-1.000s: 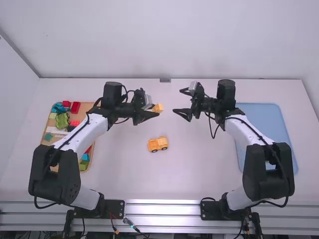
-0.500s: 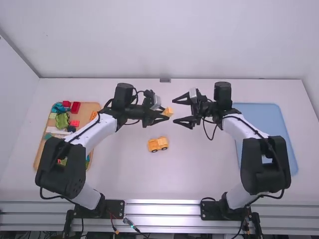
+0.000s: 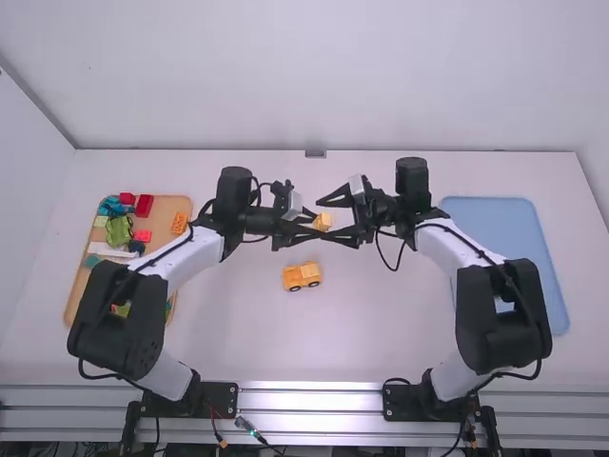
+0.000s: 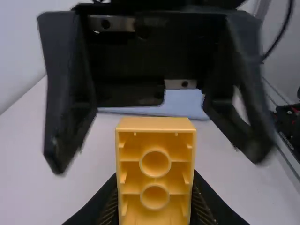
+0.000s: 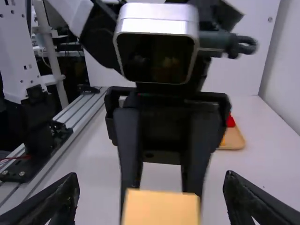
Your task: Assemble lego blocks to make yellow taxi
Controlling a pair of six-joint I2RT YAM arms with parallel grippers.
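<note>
Left gripper point(image 3: 317, 223) closed down on a yellow block point(image 3: 323, 221), one finger against each side; both are over the open middle of the table point(image 3: 247, 324). Left wrist view shows the block's hollow side, two round tubes set one above the other, walls between the ribbed fingers point(image 4: 110, 201). Right gripper point(image 3: 326, 218) faces the left one from the right, spread wide, nothing clamped; its fingers lie one on each side of the block, a gap between each finger and the block in both wrist views. From the right wrist view the block's plain face sits between the two wide-set fingers point(image 5: 60, 199), the left gripper's fingertips just behind it. Toy vehicle point(image 3: 303, 275), yellow-orange with dark wheels, stands upright on the table, nearer the arm bases than both grippers and near them, touching neither. Well to the left of the left gripper: wooden tray point(image 3: 169, 206) of loose pieces, among them an orange block point(image 3: 179, 223) on the side toward the gripper and a dark red block point(image 3: 144, 207) farther left. To the right of the right gripper, well apart: blue tray point(image 3: 495, 224), partly behind the right arm.
</note>
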